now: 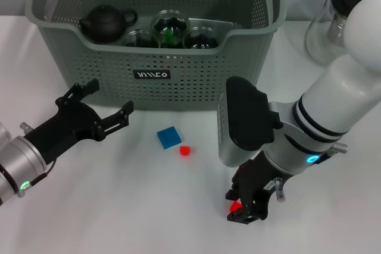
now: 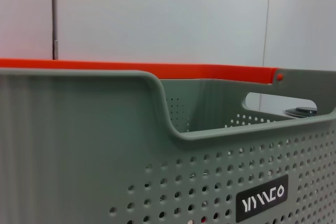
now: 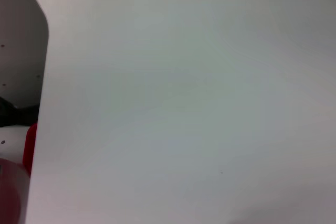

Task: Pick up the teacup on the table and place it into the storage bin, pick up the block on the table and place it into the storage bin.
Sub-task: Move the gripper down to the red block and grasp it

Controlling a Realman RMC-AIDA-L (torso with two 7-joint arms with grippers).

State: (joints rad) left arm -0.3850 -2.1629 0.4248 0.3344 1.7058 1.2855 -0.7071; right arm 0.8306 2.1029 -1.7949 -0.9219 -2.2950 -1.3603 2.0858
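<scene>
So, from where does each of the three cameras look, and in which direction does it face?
Head view: from the robot's head, down onto the table; shows the storage bin, blue block, small red block, left gripper with fingers open, and right gripper low over another red block.
Left wrist view: from the left wrist, level toward the storage bin's front; no own fingers show.
Right wrist view: from the right wrist, close over the table; no fingers show.
Shared: head and left wrist views both show the bin's black label.
</scene>
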